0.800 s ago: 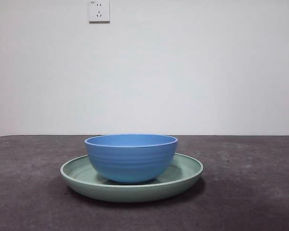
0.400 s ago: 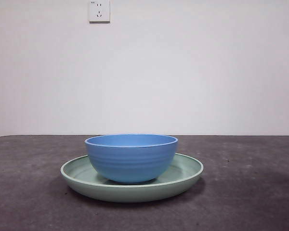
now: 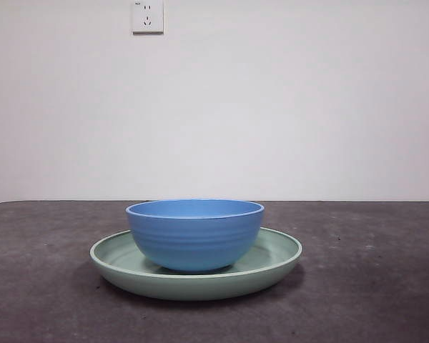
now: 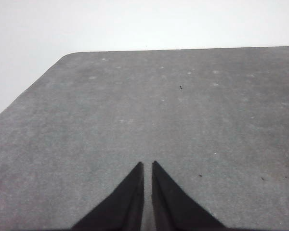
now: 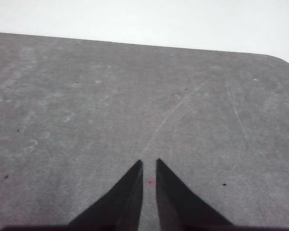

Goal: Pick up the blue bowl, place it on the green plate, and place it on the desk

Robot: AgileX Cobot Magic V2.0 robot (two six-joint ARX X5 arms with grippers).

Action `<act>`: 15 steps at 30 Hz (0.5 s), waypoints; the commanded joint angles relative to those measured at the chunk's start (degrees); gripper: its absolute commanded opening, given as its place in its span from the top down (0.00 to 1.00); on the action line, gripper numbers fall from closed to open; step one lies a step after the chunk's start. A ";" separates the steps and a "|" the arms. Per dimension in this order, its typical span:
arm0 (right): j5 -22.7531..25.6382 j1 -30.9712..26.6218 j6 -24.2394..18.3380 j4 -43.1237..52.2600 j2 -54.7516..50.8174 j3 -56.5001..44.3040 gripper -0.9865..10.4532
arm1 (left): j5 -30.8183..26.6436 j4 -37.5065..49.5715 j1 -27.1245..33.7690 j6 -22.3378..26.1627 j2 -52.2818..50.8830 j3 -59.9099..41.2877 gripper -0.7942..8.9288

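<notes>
One blue bowl (image 3: pixel 194 234), one green plate (image 3: pixel 275 259), one desk (image 3: pixel 372 286). The bowl sits upright inside the plate, resting on the plate's floor, roughly centred, maybe a touch left of the plate's middle. The plate rim shows on both sides of the bowl, more of it on the right. The plate lies flat on the desk, near the front, about mid-width in the front view. The bowl's faint ridges are visible on its outside; only a little of its inside can be seen from this low angle.

Two grippers, neither in the front view. The left gripper (image 4: pixel 147 166) hangs over bare desk: two black jaws nearly together, only a thin slit between the tips, nothing clamped. The desk's far rounded corner and the pale wall behind it show in its wrist view. The right gripper (image 5: pixel 149 163) is the same: two jaws close together, a narrow gap, nothing between them, bare desk below. One faint curved scratch (image 5: pixel 176 113) runs across the desk surface ahead of it, plus a few dark specks. Neither wrist view shows the bowl or the plate, so both grippers are away from them.

Background: one white wall (image 3: pixel 286 107), one white wall socket (image 3: pixel 147 16) high up, left of centre. A soft shadow lies under the plate on the desk.
</notes>
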 commanded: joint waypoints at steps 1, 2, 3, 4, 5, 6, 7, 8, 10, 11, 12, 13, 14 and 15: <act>0.22 -0.02 0.74 0.00 -0.13 -0.57 0.88 | -0.09 -0.33 -0.07 0.92 -0.07 -1.18 0.89; 0.22 -0.02 0.96 0.00 -0.13 -0.57 0.88 | -0.09 -0.33 -0.07 0.92 -0.07 -1.18 0.89; 0.22 -0.02 1.14 0.00 -0.13 -0.57 0.88 | -0.09 -0.33 -0.07 0.92 -0.07 -1.18 0.89; 0.22 -0.02 1.16 0.00 -0.13 -0.57 0.88 | -0.09 -0.33 -0.07 0.92 -0.07 -1.18 0.89; 0.22 -0.02 1.18 0.00 -0.13 -0.57 0.88 | -0.09 -0.33 -0.07 0.92 -0.07 -1.18 0.89; 0.22 -0.02 1.16 0.02 -0.13 -0.57 0.88 | -0.09 -0.33 -0.07 0.92 -0.07 -1.18 0.89; 0.22 -0.02 1.18 0.07 -0.13 -0.57 0.88 | -0.09 -0.33 -0.07 0.92 -0.07 -1.18 0.89; 0.11 -0.02 1.11 0.15 -0.13 -0.57 0.88 | -0.09 -0.33 -0.07 0.92 -0.07 -1.18 0.89; -0.02 -0.02 1.07 0.79 -0.13 -0.57 0.88 | -0.09 -0.33 -0.07 0.92 -0.07 -1.18 0.89; 0.00 -0.02 1.07 1.14 -0.13 -0.55 0.88 | -0.09 -0.33 -0.07 0.92 -0.07 -1.18 0.89; 0.00 -0.02 1.07 1.46 -0.13 -0.55 0.88 | -0.09 -0.33 -0.07 0.92 -0.07 -1.18 0.89; 0.00 -0.02 1.07 1.49 -0.13 -0.52 0.88 | -0.09 -0.33 -0.07 0.92 -0.07 -1.18 0.89; 0.00 -0.02 1.07 1.49 -0.13 -0.52 0.88 | -0.09 -0.33 -0.07 0.92 -0.07 -1.18 0.89; 0.00 -0.02 1.07 1.46 -0.13 -0.52 0.88 | -0.09 -0.33 -0.07 0.92 -0.07 -1.18 0.89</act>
